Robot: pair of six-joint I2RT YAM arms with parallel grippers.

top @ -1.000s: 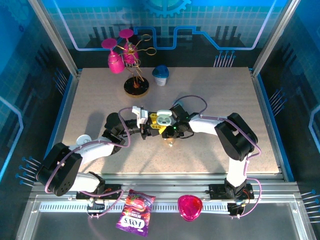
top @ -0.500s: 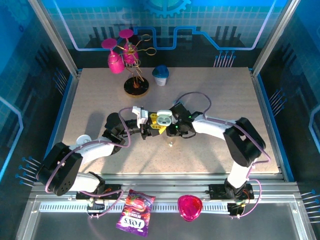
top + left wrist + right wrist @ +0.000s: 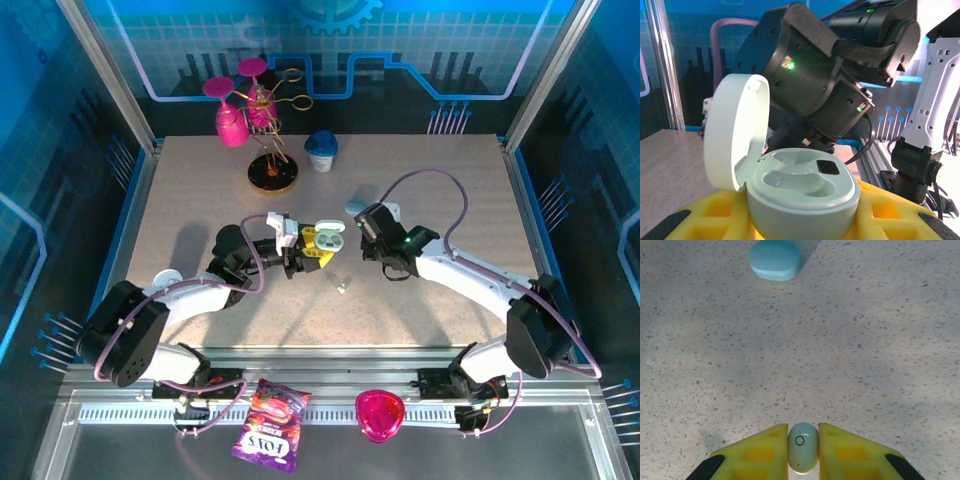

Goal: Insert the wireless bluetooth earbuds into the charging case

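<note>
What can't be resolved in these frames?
- Top external: pale speck on the table, too small to identify.
- Left wrist: left tool grip on the open charging case, hidden by the case body.
- Right wrist: light-blue oval, no seam visible; unknown item.

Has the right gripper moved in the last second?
Yes. The right gripper backed off rightward from the open case in the left gripper, clamping an earbud.
</note>
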